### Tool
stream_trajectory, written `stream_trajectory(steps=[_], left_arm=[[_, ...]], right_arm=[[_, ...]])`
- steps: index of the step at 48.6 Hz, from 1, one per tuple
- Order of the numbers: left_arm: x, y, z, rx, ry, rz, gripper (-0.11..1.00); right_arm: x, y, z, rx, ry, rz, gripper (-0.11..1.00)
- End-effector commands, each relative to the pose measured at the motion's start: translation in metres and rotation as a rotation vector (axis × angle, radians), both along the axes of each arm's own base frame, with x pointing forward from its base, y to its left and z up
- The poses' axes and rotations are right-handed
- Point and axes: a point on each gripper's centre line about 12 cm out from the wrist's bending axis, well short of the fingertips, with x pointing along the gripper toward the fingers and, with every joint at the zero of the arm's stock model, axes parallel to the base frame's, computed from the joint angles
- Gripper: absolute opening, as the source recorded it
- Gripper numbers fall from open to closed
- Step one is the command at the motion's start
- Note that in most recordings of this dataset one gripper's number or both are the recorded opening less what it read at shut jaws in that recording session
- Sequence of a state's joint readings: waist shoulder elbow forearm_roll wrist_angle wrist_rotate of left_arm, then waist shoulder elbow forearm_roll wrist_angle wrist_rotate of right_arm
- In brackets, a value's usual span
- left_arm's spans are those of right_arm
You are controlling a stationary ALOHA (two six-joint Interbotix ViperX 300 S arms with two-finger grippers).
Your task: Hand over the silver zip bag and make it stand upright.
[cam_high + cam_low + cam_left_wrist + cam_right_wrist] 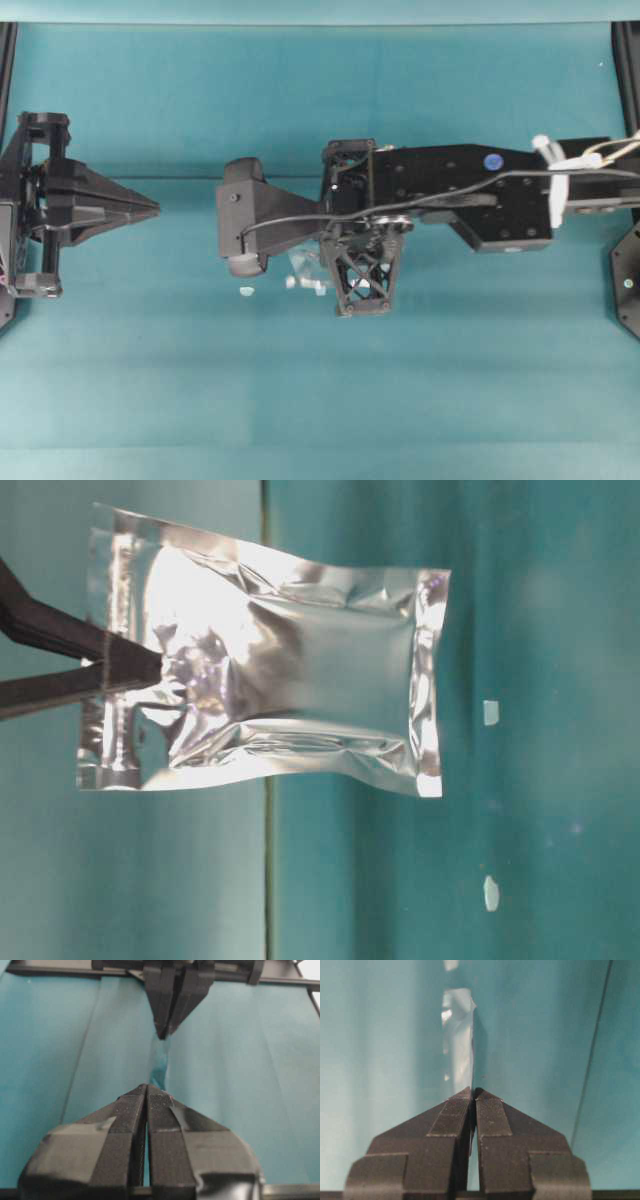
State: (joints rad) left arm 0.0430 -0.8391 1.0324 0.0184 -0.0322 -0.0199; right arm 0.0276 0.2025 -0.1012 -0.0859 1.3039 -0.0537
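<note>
The silver zip bag (300,690) is a shiny, crinkled foil pouch that hangs free in the air, held by its zip end. My right gripper (150,668) is shut on that end. In the right wrist view the bag (458,1035) shows edge-on, running straight out from the shut right gripper (472,1091). From overhead the right gripper (355,285) points down near the table's middle, and only a corner of the bag (303,268) shows beside it. My left gripper (155,208) is shut and empty at the far left, well apart from the bag. In its own view the left gripper (147,1091) faces the bag (159,1062).
Two tiny white bits (490,712) (490,892) lie on the teal cloth (450,380) near the bag's lower edge; one white bit (246,291) shows from overhead. Black frame posts stand at the table's far corners.
</note>
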Motion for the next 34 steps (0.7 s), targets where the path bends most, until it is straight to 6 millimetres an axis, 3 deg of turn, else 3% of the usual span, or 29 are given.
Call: stream_trajectory(steps=[1, 34], left_arm=[[0.001, 0.001, 0.004, -0.001, -0.012, 0.005, -0.01], [-0.009, 0.008, -0.029, -0.067, 0.051, 0.052, -0.01]], right_arm=[[0.003, 0.0, 0.009, -0.009, -0.036, 0.018, 0.04], [0.012, 0.002, -0.002, -0.011, -0.053, 0.039, 0.04]])
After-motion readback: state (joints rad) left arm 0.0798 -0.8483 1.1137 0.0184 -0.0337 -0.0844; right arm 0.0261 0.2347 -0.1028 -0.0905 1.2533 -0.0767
